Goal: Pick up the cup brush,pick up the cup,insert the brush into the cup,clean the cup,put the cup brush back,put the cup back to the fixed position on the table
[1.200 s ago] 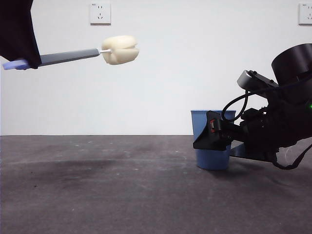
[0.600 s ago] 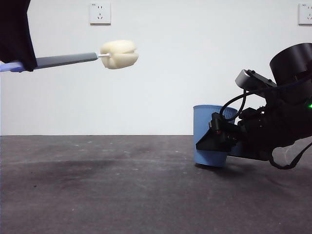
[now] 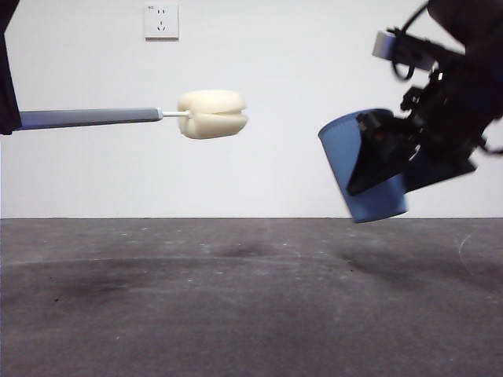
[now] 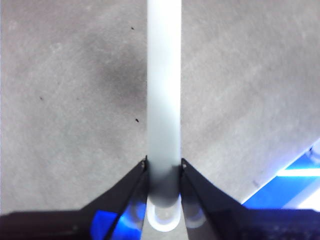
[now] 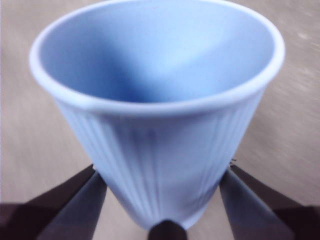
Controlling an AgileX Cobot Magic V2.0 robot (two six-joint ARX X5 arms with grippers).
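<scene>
My left gripper (image 4: 163, 172) is shut on the grey handle of the cup brush (image 4: 163, 100) at the far left of the front view, holding the cup brush (image 3: 94, 118) level in the air with its cream sponge head (image 3: 212, 114) pointing right. My right gripper (image 5: 162, 187) is shut on the ribbed blue cup (image 5: 160, 125). In the front view the cup (image 3: 357, 169) hangs above the table (image 3: 236, 298) at the right, tilted with its mouth toward the upper left, facing the sponge. A gap lies between sponge and cup.
A white wall with two sockets (image 3: 161, 21) stands behind the table. The right arm's dark body (image 3: 448, 102) fills the upper right of the front view.
My right gripper lifted the cup off the table and tilted its mouth toward the brush. The brush levelled out and moved slightly right and down.
</scene>
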